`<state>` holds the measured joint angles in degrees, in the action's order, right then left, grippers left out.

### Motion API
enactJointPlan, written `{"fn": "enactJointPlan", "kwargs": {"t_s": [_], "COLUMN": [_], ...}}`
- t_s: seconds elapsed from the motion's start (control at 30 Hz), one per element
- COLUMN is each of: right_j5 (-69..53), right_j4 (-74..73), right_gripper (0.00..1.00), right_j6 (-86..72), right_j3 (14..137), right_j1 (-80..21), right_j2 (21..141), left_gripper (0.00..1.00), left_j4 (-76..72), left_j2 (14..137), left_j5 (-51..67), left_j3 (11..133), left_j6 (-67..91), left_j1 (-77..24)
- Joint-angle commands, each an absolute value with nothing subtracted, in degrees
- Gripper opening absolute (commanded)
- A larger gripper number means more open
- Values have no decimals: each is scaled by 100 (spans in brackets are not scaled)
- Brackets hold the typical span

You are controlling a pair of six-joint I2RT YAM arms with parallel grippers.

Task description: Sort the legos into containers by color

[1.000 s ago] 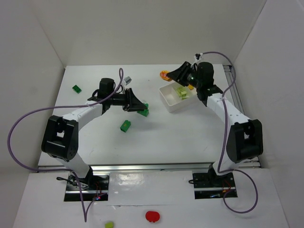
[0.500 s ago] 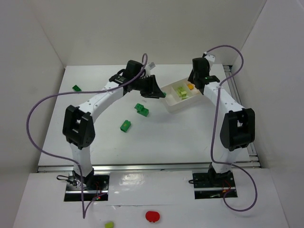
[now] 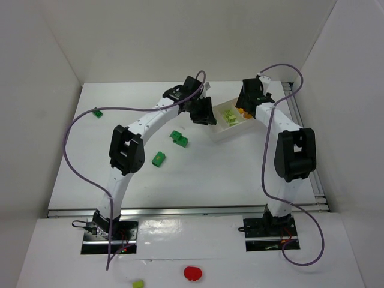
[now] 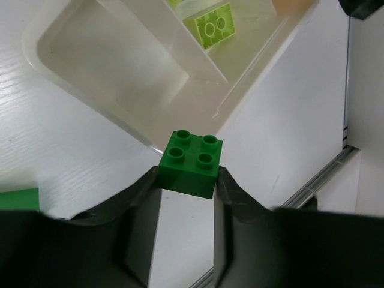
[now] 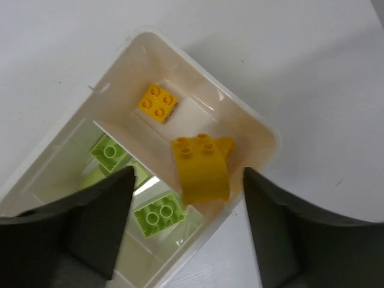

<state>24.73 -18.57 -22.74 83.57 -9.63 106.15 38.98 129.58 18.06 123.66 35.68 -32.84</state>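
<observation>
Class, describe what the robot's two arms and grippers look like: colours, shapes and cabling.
The left arm and right arm have white links with black joint housings. A purple cable loops from each base to the wrist. The left gripper and right gripper each have two dark wedge-shaped fingers.

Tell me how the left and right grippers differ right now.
The left gripper is shut on a green four-stud brick; the right gripper is open with nothing gripped. The left is at the rim of the empty compartment of the white tray; the right is over the compartments holding yellow bricks and lime bricks. Both point down at that tray.
</observation>
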Motion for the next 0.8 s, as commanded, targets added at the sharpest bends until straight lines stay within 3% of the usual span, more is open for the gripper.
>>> {"fn": "enactJointPlan", "kwargs": {"t_s": [0.0,0.07,0.27,0.47,0.53,0.77], "right_j5": [2610,2558,2505,2452,2365,1496], "right_j4": [-1784,-1846,-1670,-1723,-1784,-2030], "right_gripper": [84,92,92,92,92,90], "right_j6": [-2197,-2197,-2249,-2303,-2355,-1961], "right_j3": [8736,8736,8368,7859,7744,7743], "right_j1": [-888,-888,-888,-888,-888,-1721], "right_j2": [10652,10565,9775,8931,8737,8271], "left_gripper": [50,67,91,92,88,82], "left_j4": [4069,4069,3902,3850,3850,4245], "left_j2": [13052,13104,12850,12526,12088,10551], "left_j5": [1740,1740,1846,1838,1558,346], "left_j3": [12647,12718,12656,12648,12464,10657], "left_j6": [3489,3489,3437,3437,3437,2997], "left_j1": [-3270,-3270,-3384,-3437,-3315,-2472]}}
